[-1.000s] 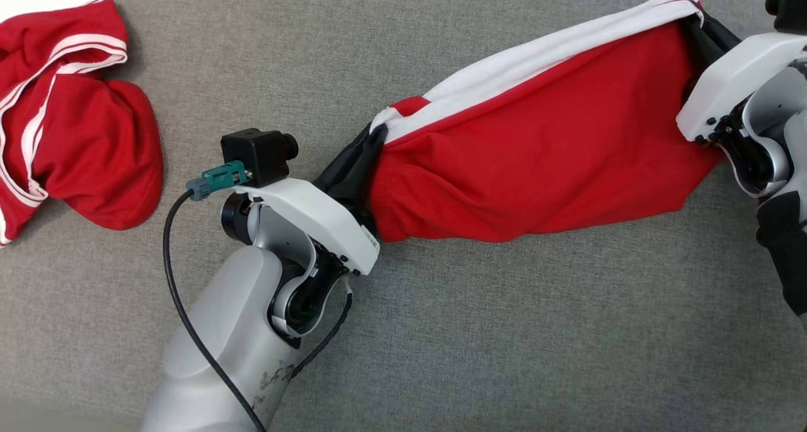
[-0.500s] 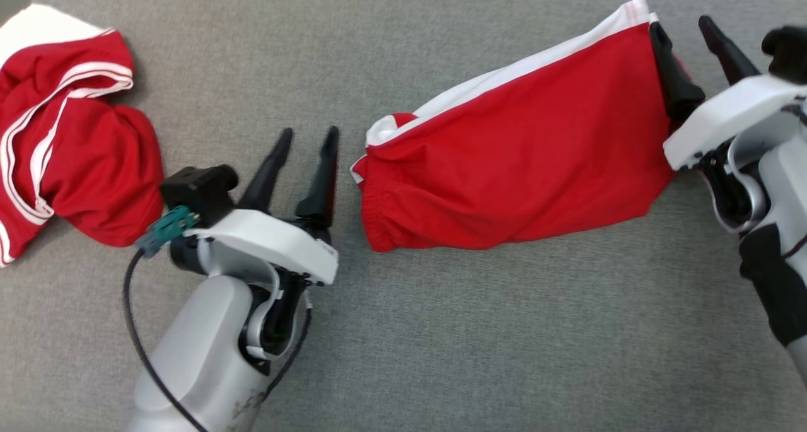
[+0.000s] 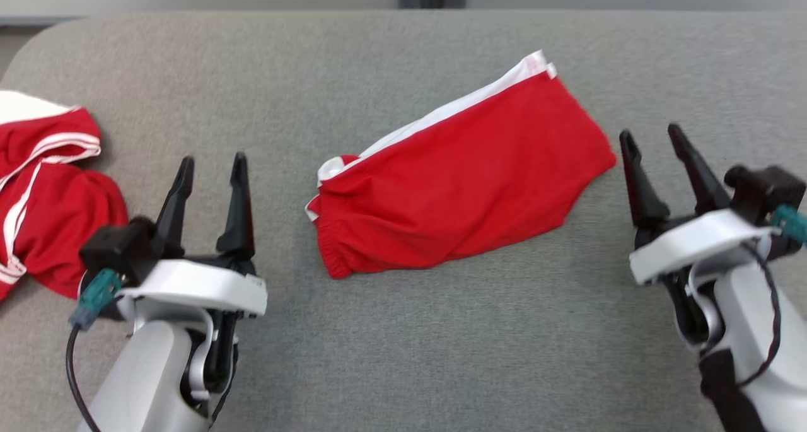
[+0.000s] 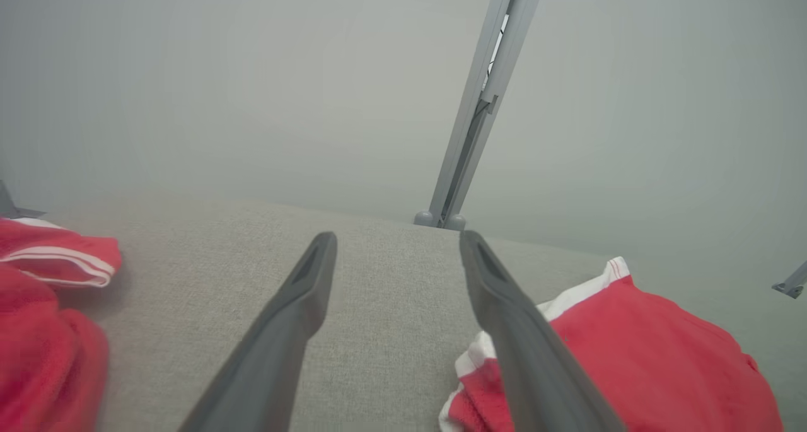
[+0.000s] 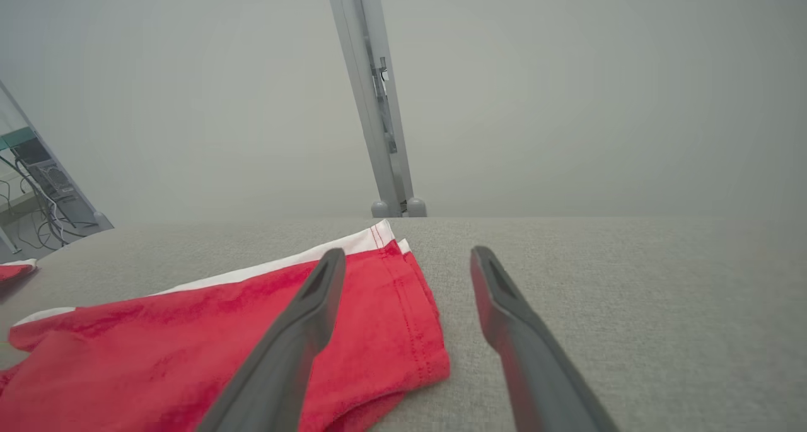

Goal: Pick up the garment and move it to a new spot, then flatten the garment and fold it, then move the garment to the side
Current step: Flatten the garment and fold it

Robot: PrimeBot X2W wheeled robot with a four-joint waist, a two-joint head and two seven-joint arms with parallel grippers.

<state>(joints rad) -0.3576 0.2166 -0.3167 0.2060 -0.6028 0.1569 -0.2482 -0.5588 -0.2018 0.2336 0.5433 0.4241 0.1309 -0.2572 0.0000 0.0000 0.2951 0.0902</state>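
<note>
Red garment (image 3: 454, 186), folded, white-edged, seemingly flat

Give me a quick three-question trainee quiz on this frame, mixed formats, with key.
1. True or false: the left gripper is shut on the folded red garment.
2. Where does the crumpled red bundle lie in the head view? A) left edge B) centre C) right edge
3. Fill in: the band along the folded red garment's far edge is ___.
Key: 1 false, its jaws stand open, apart from the cloth; 2 A; 3 white.
</note>
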